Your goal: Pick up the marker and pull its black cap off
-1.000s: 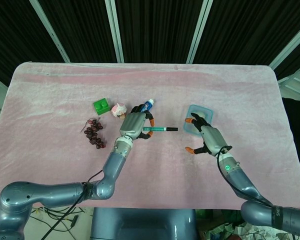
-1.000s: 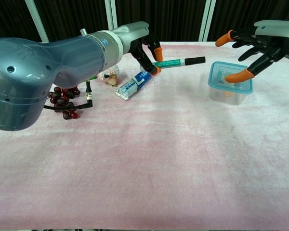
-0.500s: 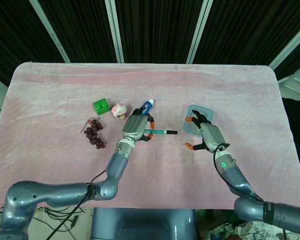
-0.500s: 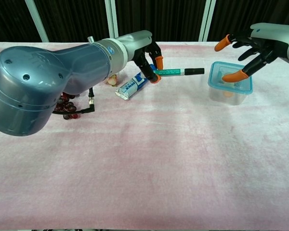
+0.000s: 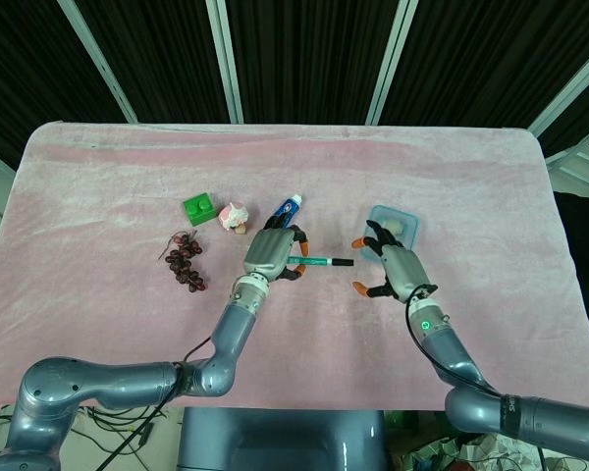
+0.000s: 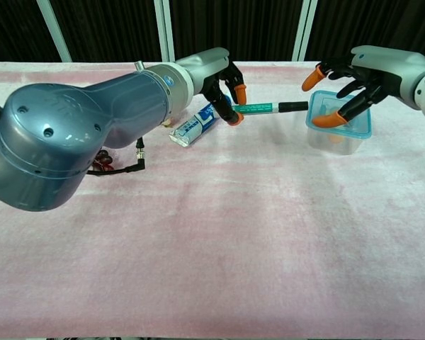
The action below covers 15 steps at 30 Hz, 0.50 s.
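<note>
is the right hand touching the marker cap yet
Apart. In the head view pink cloth shows between the black cap and the right hand, whose fingers are spread open. The left hand holds the marker.

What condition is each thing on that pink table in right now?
marker: lifted, level, black cap still on
left hand: grips the marker's green barrel
right hand: holds nothing, fingers spread beside the cap
blue-lidded container: lid on
toothpaste tube: lying flat
</note>
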Available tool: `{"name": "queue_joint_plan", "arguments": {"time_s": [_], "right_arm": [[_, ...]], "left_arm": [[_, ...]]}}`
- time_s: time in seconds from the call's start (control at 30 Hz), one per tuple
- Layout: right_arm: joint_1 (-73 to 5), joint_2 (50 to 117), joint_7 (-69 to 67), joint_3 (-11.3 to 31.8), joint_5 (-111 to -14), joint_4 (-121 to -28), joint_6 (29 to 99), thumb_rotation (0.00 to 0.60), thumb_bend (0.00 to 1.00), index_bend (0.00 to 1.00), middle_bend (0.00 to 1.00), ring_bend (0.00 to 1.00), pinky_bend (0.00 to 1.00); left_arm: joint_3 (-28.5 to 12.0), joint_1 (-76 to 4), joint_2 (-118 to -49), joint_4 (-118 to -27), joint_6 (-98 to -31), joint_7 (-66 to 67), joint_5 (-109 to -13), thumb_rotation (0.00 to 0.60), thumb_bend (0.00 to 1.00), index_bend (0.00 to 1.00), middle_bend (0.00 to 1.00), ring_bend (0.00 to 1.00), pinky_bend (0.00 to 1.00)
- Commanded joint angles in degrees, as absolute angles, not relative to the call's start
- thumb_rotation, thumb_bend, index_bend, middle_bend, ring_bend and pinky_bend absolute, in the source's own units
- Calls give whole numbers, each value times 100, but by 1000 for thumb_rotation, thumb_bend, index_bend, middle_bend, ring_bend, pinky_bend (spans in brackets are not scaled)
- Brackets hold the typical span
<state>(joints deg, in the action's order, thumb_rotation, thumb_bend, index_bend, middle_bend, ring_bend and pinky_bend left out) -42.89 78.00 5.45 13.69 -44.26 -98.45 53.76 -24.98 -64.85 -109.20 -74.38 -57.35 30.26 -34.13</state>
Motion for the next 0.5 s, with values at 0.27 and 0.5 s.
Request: {"name": "queue_joint_plan", "arguments": {"time_s": [0.27,0.5], "right_arm": [[-4326,7948,579,1447,-4279,-9782,5401,600,196,429,0,38,150],[-4352,8081,585,1512,-4211,-9691,5447,600,222,460,1,38,150]], "left_arm": [[-2499,-6481,-10898,-7441,-5736,3036,-3394,600,638,790,352,46,67],[-2482,-6494,-10914,-7414,-5731,3055,-3391,600,638,790,352,46,64]]}}
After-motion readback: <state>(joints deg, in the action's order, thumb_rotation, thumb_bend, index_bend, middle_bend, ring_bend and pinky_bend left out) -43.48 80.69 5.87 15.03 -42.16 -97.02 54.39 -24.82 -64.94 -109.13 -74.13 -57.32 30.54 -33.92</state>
